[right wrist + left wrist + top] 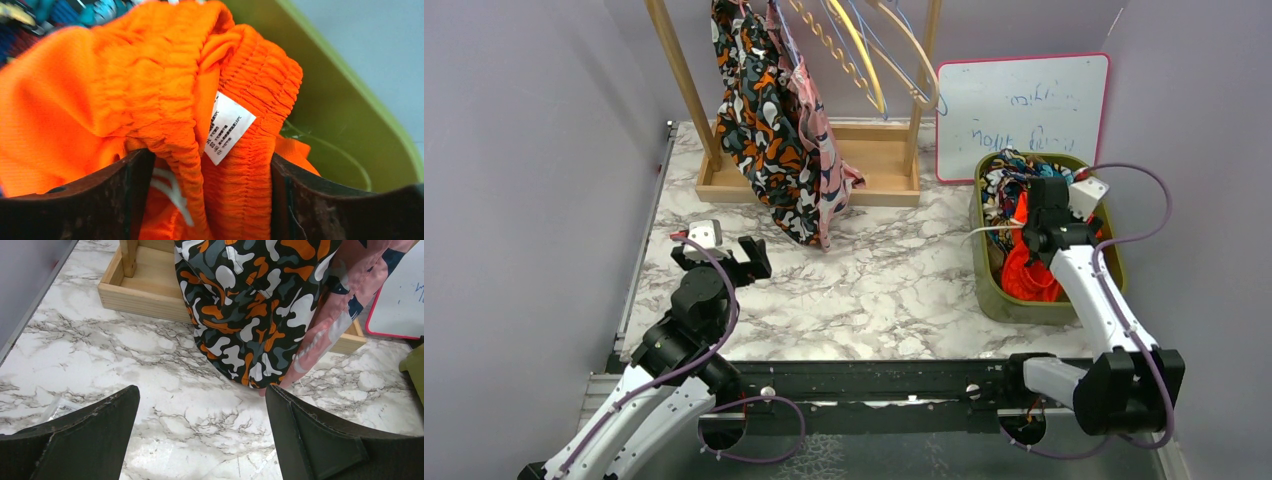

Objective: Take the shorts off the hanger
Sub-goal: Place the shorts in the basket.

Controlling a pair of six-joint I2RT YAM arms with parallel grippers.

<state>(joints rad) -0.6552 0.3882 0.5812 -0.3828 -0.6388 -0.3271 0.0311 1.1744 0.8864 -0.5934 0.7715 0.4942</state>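
Top external view — progress: part done; two pairs hang on the wooden rack (pixel 686 80) at far left, and others lie in the green bin (pixel 987 300) at right.
Done: orange shorts (pixel 1027 272) and multicolour-print shorts (pixel 1004 180) are in the bin; empty hangers (pixel 879 55) hang on the rail.
Left to do: blotch-print shorts (pixel 762 125) and pink-print shorts (pixel 824 180) are both to come off, by my judgement.
Right gripper (pixel 206 200): over the bin, jaws wide. The orange waistband and its white label (pixel 227 127) lie between the fingers, not pinched as far as the right wrist view shows.
Left gripper (pixel 200 440): jaws wide, holding nothing, well above the marble table (pixel 150 365).
Nearest pair, position: the blotch-print hem hangs just beyond that gripper's fingertips — far and slightly right, apart from them. The pink-print pair touches it on its right.
Hanger tops: out of view, so I cannot tell how the two pairs are fastened.
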